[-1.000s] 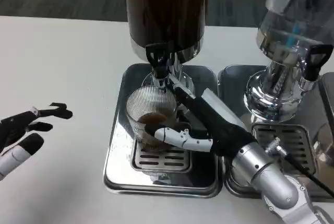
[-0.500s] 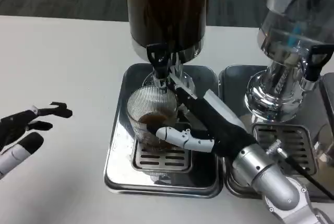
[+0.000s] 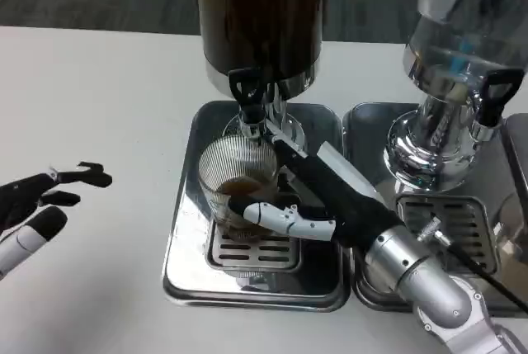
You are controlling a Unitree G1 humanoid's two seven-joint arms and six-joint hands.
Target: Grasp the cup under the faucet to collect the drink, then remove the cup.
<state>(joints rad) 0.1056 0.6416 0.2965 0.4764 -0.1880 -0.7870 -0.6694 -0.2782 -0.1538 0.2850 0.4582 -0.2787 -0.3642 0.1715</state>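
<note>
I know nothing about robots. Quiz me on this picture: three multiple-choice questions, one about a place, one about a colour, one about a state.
1. Where does the cup stand?
A. under the dark dispenser's faucet
B. on the bare table
C. in the left hand

2. What colour is the drink in the cup?
A. green
B. brown
C. clear

3. What is the right hand doing?
A. resting on the table
B. staying open beside the cup
C. pressing the faucet

Answers:
1 A, the cup sits on the drip tray below the faucet.
2 B, brown liquid lies in its bottom.
3 B, its fingers are spread open beside the cup.
</note>
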